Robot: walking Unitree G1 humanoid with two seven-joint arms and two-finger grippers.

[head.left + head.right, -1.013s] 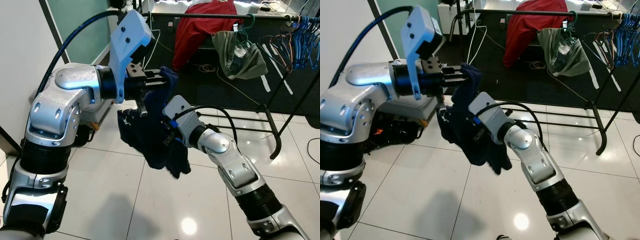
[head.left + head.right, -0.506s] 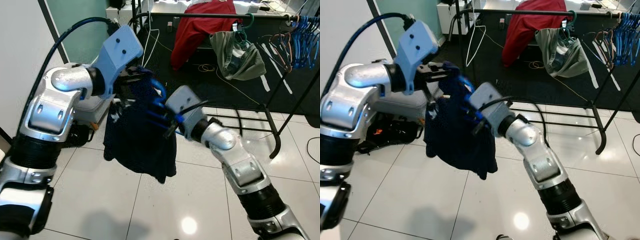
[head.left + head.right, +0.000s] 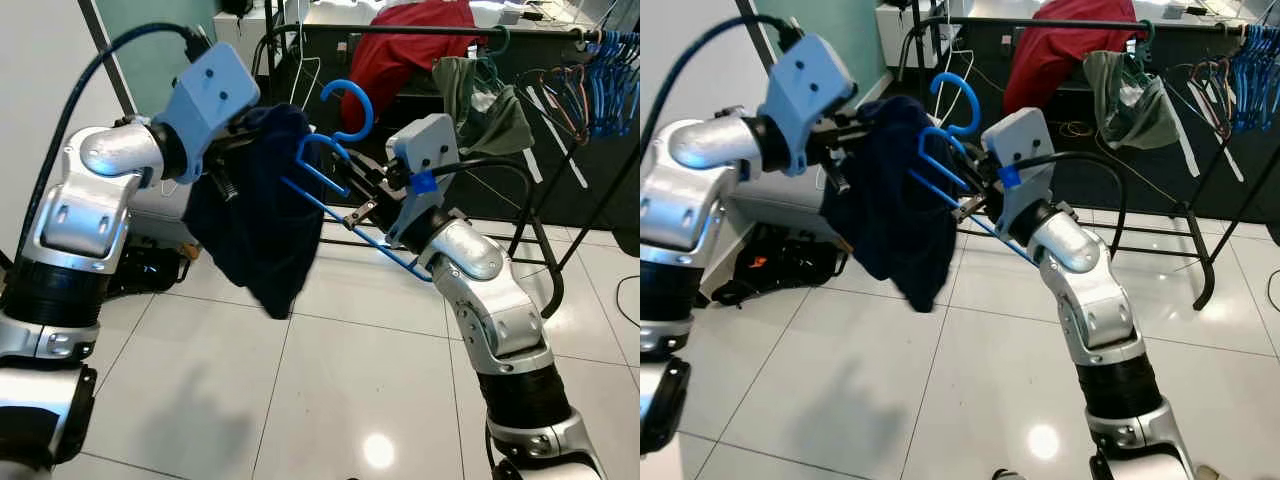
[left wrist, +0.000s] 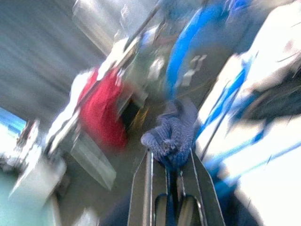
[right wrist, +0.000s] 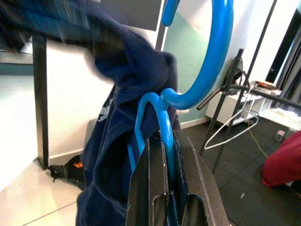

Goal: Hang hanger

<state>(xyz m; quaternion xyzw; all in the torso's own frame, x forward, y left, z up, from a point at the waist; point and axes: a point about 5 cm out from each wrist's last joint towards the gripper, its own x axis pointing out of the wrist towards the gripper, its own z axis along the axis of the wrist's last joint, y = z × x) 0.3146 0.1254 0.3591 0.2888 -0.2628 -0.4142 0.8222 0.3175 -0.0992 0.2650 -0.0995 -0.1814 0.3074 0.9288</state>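
Left eye view: red garment (image 3: 405, 45) on rack (image 3: 560, 200) behind grippers

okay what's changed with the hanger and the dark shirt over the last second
The right gripper has pulled the blue hanger up, with its bar still in the navy garment, so its hook now stands clear above the cloth. The left gripper has swung the garment up and leftward. Both grippers keep their holds; the clothes rack behind is unchanged.

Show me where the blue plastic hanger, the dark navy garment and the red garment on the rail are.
Blue plastic hanger (image 3: 352, 103): left eye view, on its hook.
Dark navy garment (image 3: 258, 215): left eye view, on the middle of the hanging cloth.
Red garment (image 3: 1055, 55): right eye view, on the cloth's middle, under the rail.
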